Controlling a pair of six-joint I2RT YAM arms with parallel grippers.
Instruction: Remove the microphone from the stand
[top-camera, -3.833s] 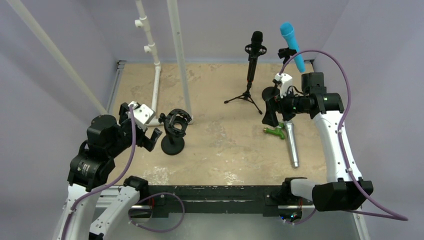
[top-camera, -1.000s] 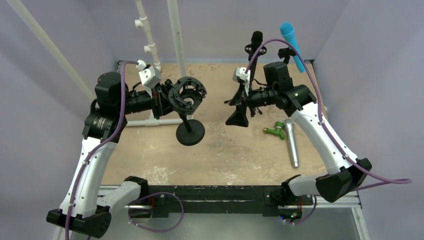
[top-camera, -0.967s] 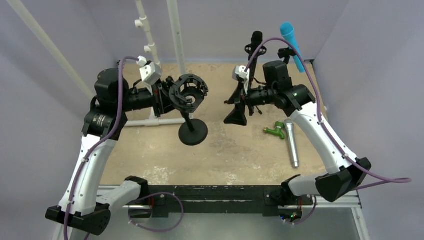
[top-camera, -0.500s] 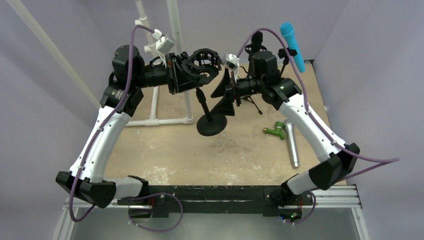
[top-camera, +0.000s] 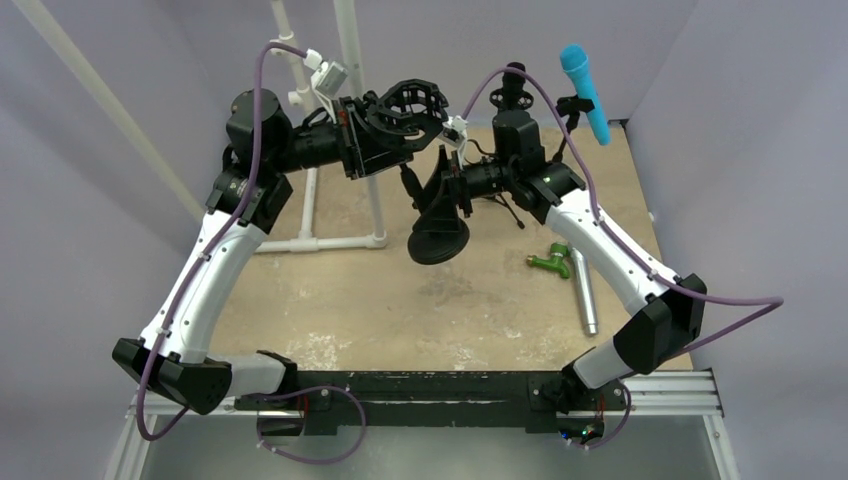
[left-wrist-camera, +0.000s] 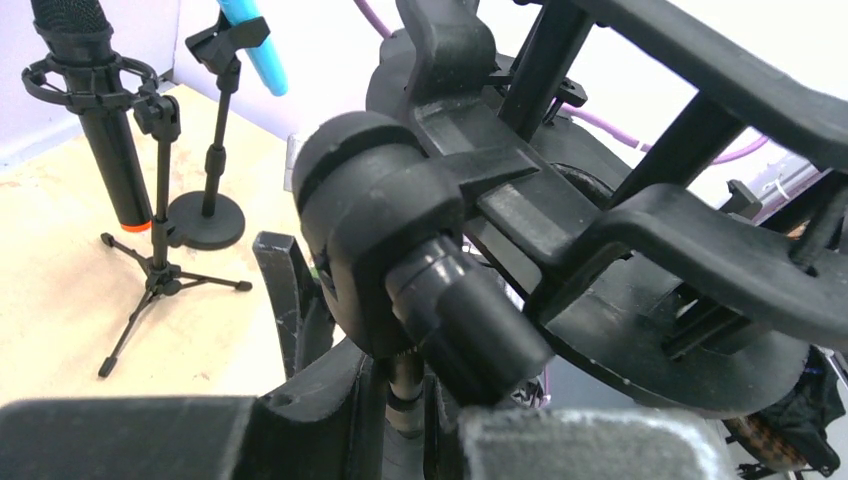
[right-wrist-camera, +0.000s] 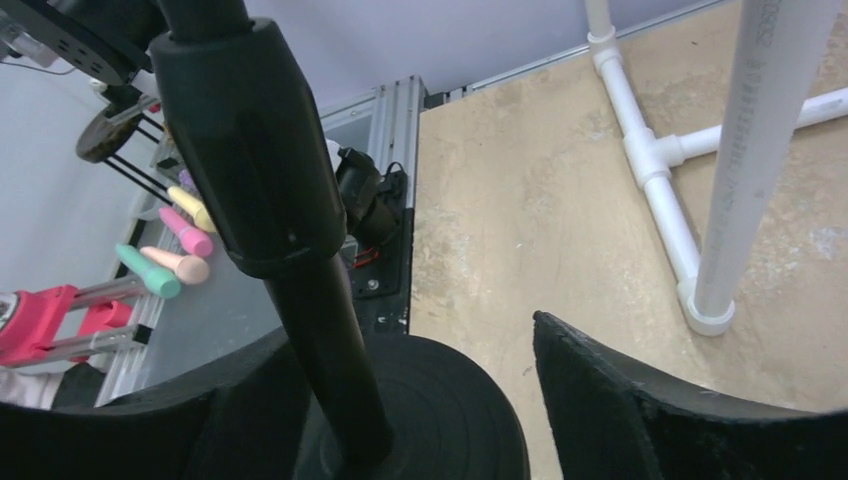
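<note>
Black microphone (top-camera: 513, 75) upright in black tripod stand (left-wrist-camera: 160, 270) at rear of table (top-camera: 330, 300), blue foam-headed microphone (top-camera: 585, 85) beside it, silver microphone (top-camera: 585, 295) flat by green clip (top-camera: 550, 263). Black round-base shock-mount stand (top-camera: 438, 243) airborne, left gripper (top-camera: 385, 135) clenched on mount, right gripper (top-camera: 443, 190) released, fingers either side of pole

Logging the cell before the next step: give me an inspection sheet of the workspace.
Surface: tan table, scuffed.
Job's things: shock-mount stand held off the table, mount empty; silver microphone lying flat.
Clutter: green clip; black microphone on tripod; blue microphone on round-base stand.
Grippers: left gripper shut on the mount; right gripper open around the stand's pole.
Cables: purple cable along each arm, untangled.
Surroundings: white pipe frame; lavender walls.
</note>
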